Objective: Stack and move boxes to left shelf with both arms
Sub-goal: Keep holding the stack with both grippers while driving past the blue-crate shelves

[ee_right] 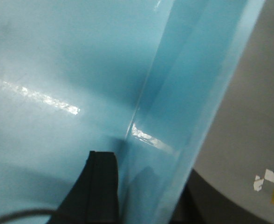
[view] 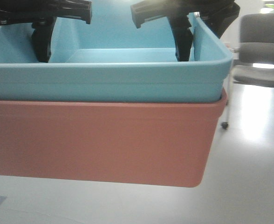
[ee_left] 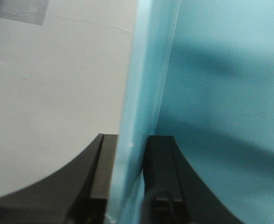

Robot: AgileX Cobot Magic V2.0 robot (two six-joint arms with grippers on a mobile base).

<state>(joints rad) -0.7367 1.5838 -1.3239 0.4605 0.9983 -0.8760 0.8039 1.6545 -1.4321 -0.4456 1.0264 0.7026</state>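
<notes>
Light blue bin (view: 127,79) nested inside salmon pink bin (view: 104,140), my left pincer (ee_left: 130,147) clamped on the blue bin's left wall, my right pincer (ee_right: 146,179) gripping its right wall, grey chair (view: 263,51) beyond its right side

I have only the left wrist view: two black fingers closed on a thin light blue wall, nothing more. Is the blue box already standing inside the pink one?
Observer: Yes. In the front view the light blue box sits nested in the pink box, with its upper band above the pink rim.
Operator: Where does the other arm hold?
Observer: The right tool straddles the blue box's right wall, with one finger inside.
Operator: What is beyond the boxes?
Observer: A grey chair stands behind them to the right, on a pale floor.
</notes>
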